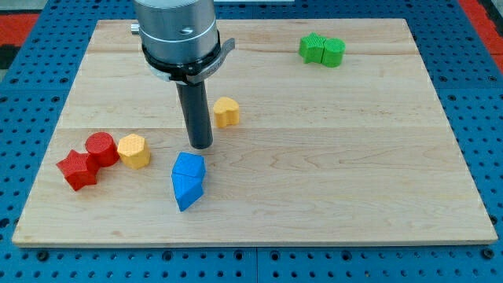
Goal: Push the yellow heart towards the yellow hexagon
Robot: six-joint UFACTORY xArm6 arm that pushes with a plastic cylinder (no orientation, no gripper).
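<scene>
Pale wooden board (330,157) lay on blue pegboard. Yellow heart (226,112) sat above frame centre, just right of dark rod. My tip (202,146) rested below-left of heart, near but apart. No pincer on arm, only rod. Yellow hexagon (134,151) lay at left, touching red cylinder (101,148); red star (78,170) beside it. Two blue blocks (188,180), joined, lay just below tip. Two green blocks (322,50) at upper right.
</scene>
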